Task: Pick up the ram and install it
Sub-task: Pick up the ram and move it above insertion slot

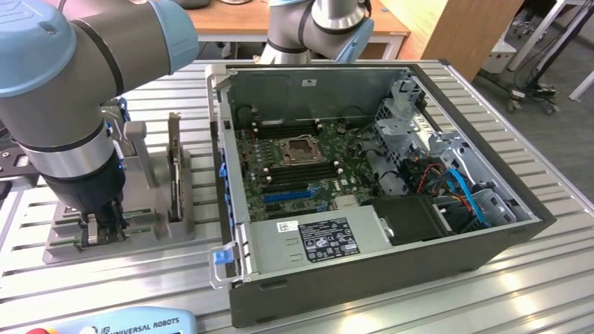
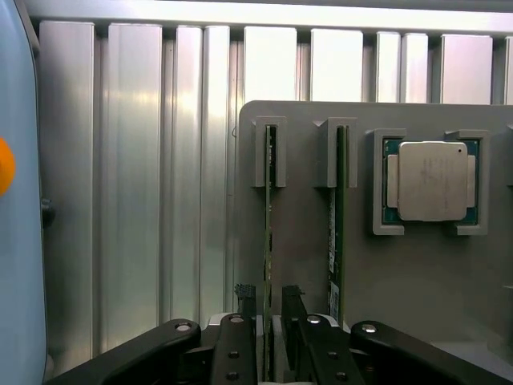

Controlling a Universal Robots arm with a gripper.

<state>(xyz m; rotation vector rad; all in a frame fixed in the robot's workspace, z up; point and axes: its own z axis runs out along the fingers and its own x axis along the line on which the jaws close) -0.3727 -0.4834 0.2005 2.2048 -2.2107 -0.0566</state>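
The ram (image 2: pixel 268 224) stands on its thin edge in the grey holder (image 2: pixel 304 265). The wrist view sees it edge-on, as a narrow green line. Its long axis runs straight along the holder. One end sits in a notched bracket near the holder's edge and the other end passes under the gripper (image 2: pixel 268 298).

The gripper is narrowly open and grips nothing. Its 2 dark fingers (image 2: pixel 244 303) straddle the ram with a sliver of gap on either side at the tips. Further in, where the ram meets the gripper body, contact is hard to make out.

A second stick (image 2: pixel 337 224) stands parallel just beside the ram in its own bracket. A square silver processor chip (image 2: pixel 433 180) lies flat in a recess beyond that.

In the exterior view the gripper (image 1: pixel 97 229) is lowered onto the holder (image 1: pixel 139 233), which sits on the slatted metal surface (image 1: pixel 139 292) near the edge at the exterior view's left. There the arm (image 1: pixel 74 104) and gripper cover the middle of the ram. That view adds an upright card (image 1: pixel 174 167) on the holder. It also shows the open computer case (image 1: pixel 371 271) just beside it, its motherboard (image 1: pixel 297 167) exposed.
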